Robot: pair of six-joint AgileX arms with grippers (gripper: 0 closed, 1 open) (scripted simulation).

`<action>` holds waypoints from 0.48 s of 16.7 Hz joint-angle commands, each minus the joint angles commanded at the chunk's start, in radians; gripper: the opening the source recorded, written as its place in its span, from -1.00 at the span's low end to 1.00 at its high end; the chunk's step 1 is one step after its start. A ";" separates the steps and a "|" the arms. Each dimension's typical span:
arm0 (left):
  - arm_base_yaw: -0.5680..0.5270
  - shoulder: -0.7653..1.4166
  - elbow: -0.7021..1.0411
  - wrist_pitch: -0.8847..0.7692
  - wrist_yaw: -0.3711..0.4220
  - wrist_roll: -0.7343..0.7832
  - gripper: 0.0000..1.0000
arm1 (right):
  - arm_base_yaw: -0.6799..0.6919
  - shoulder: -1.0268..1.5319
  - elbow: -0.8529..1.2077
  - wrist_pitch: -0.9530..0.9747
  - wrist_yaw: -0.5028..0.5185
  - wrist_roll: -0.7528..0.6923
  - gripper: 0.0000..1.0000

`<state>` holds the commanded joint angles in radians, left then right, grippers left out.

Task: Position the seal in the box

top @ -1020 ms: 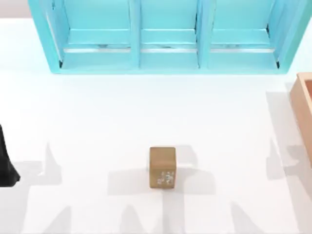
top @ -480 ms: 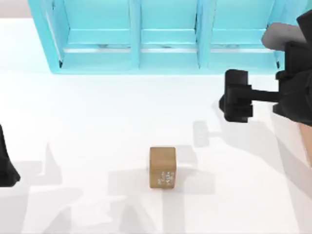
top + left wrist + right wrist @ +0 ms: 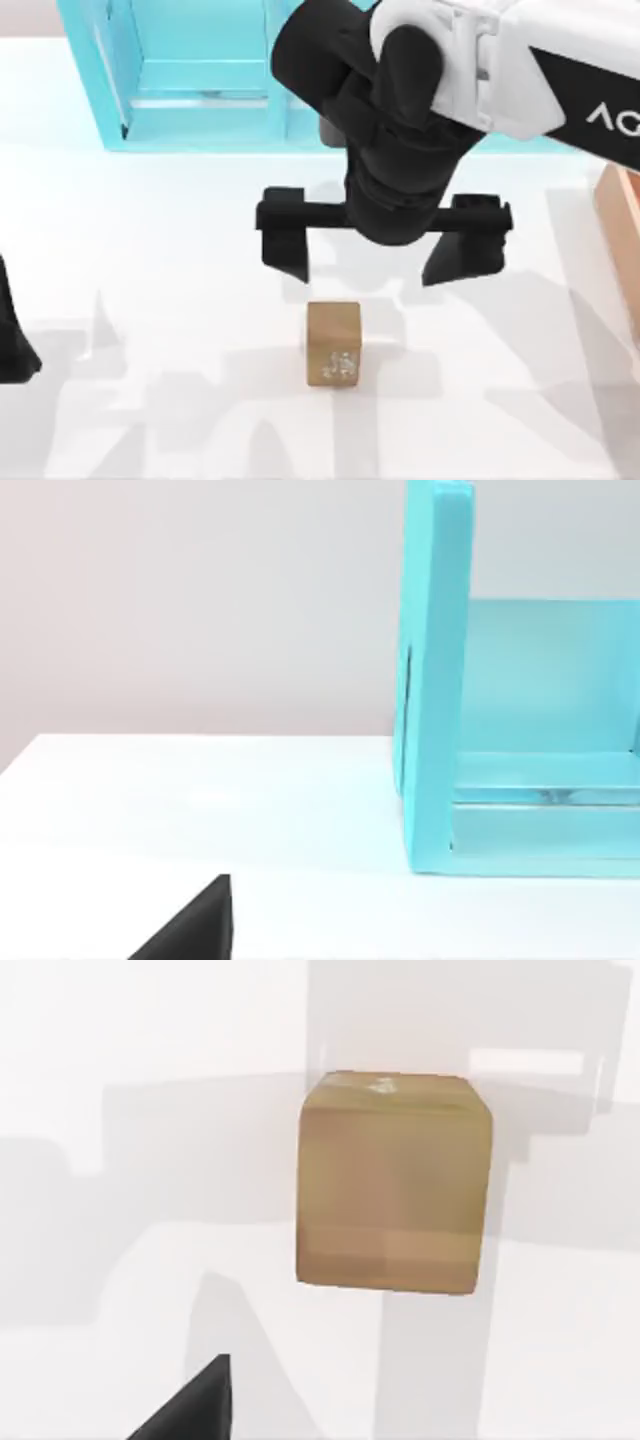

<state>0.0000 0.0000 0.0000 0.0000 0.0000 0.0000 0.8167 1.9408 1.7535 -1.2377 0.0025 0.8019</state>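
The right gripper [image 3: 384, 250] has swung in from beside the box [image 3: 622, 215] and now hangs just behind the seal [image 3: 333, 343], fingers [image 3: 285, 240] spread wider than the seal, holding and touching nothing. The seal has not moved on the table [image 3: 150, 260], well left of the box. The left gripper [image 3: 12, 335] stays parked far left of the seal.

text on my right arm [image 3: 560, 85]: white letters "AG", cut off at the right edge of the top view, on the dark band of the white casing | seal [image 3: 333, 343]: pale engraved markings on its near face, too small for me to read | no other text, number or sign legible
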 joint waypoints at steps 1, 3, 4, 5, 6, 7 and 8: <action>0.000 0.000 0.000 0.000 0.000 0.000 1.00 | 0.008 0.062 0.061 -0.037 -0.001 0.015 1.00; 0.000 0.000 0.000 0.000 0.000 0.000 1.00 | 0.017 0.160 0.158 -0.095 -0.003 0.038 1.00; 0.000 0.000 0.000 0.000 0.000 0.000 1.00 | 0.019 0.194 0.193 -0.117 -0.004 0.046 1.00; 0.000 0.000 0.000 0.000 0.000 0.000 1.00 | 0.020 0.218 0.218 -0.133 -0.004 0.051 1.00; 0.000 0.000 0.000 0.000 0.000 0.000 1.00 | 0.021 0.232 0.235 -0.142 -0.004 0.054 1.00; 0.000 0.000 0.000 0.000 0.000 0.000 1.00 | 0.021 0.238 0.241 -0.146 -0.004 0.055 1.00; 0.000 0.000 0.000 0.000 0.000 0.000 1.00 | 0.021 0.238 0.241 -0.146 -0.004 0.055 1.00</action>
<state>0.0000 0.0000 0.0000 0.0000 0.0000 0.0000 0.8377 2.1787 1.9943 -1.3838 -0.0016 0.8569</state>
